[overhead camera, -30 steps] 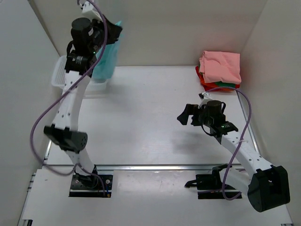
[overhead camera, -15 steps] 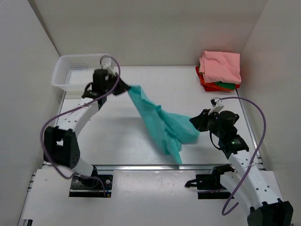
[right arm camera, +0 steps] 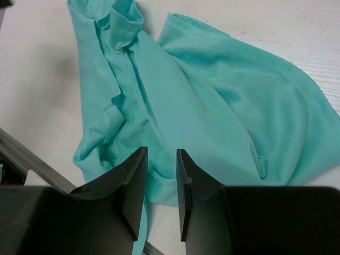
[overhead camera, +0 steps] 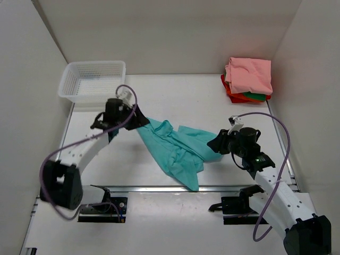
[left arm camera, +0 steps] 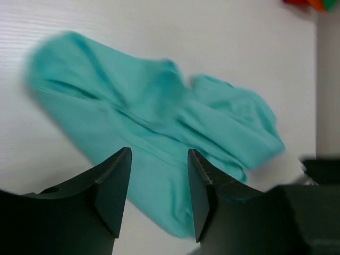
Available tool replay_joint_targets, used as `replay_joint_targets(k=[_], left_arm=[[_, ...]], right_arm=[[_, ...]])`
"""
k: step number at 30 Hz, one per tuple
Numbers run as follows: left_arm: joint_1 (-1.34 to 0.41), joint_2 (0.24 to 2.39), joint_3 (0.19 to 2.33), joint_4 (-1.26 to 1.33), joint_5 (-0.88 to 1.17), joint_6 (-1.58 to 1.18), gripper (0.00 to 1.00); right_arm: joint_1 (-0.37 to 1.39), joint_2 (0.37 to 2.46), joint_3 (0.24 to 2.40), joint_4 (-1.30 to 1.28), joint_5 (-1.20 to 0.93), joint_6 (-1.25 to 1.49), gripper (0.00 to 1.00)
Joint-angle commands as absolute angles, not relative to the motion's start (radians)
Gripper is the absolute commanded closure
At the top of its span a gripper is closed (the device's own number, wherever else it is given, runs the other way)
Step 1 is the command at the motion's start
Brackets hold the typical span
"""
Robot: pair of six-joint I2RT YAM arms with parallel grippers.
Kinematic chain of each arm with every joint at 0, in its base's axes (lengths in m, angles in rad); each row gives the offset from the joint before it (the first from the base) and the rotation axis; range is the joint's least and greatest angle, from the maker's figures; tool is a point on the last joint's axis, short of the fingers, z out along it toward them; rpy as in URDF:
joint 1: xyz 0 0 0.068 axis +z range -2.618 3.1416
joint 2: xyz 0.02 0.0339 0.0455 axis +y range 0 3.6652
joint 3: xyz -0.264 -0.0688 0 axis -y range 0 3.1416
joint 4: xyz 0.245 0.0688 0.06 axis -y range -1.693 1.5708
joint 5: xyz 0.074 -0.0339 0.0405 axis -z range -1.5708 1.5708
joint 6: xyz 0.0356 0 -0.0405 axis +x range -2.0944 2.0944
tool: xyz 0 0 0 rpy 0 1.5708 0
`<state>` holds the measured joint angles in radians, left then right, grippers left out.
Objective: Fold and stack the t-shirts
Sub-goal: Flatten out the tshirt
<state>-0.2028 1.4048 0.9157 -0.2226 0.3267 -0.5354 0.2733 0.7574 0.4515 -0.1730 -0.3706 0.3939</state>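
While hovering low over the table (overhead camera: 175, 101), flanking the crumpled teal t-shirt (overhead camera: 178, 149) lying mid-table: showing left gripper (left arm camera: 159, 154) fingers well apart, gripping nothing; showing right gripper (right arm camera: 161, 153) fingers narrowly parted, likewise empty. Noting folded stack (overhead camera: 248, 74), pink uppermost, sitting at far right corner.

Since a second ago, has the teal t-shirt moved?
Yes: the teal t-shirt left its spot over the white mesh basket and now lies nearer and to its right.
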Motion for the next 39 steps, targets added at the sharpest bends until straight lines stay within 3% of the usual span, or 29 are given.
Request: replay_joint_targets(k=[1, 4, 8, 24, 26, 27, 28, 29, 32, 36, 39], left_arm=[[-0.484, 1.165, 0.757, -0.293, 0.295, -0.579, 0.42], [-0.61, 1.028, 0.558, -0.194, 0.314, -0.74, 0.4], [-0.638, 0.979, 0.407, -0.1, 0.293, -0.813, 0.36], [-0.865, 1.325, 0.492, 0.238, 0.25, -0.968, 0.35], [-0.868, 1.37, 0.511, 0.241, 0.253, -0.963, 0.44], [-0.867, 1.374, 0.511, 0.242, 0.265, -0.965, 0.58], [-0.859, 1.379, 0.517, 0.248, 0.285, -0.962, 0.82], [-0.85, 1.365, 0.503, 0.244, 0.288, -0.962, 0.97], [-0.801, 1.237, 0.489, 0.16, 0.285, -0.936, 1.0], [-0.663, 0.973, 0.505, -0.129, 0.313, -0.846, 1.0], [-0.53, 0.798, 0.488, -0.324, 0.342, -0.795, 1.0]], right_arm=[[0.27, 0.787, 0.453, -0.14, -0.328, 0.408, 0.74], [0.259, 0.795, 0.445, -0.138, -0.319, 0.408, 0.74], [0.262, 0.788, 0.42, -0.11, -0.328, 0.426, 0.75], [0.239, 0.77, 0.387, -0.1, -0.336, 0.428, 0.76], [0.224, 0.77, 0.38, -0.11, -0.338, 0.426, 0.74], [0.219, 0.764, 0.377, -0.115, -0.333, 0.416, 0.67], [0.212, 0.759, 0.382, -0.139, -0.301, 0.41, 0.63], [0.197, 0.759, 0.385, -0.171, -0.258, 0.416, 0.63], [0.128, 0.741, 0.379, -0.207, -0.225, 0.426, 0.68], [0.031, 0.811, 0.402, -0.201, -0.317, 0.385, 0.61], [0.077, 0.87, 0.439, -0.172, -0.315, 0.377, 0.58]])
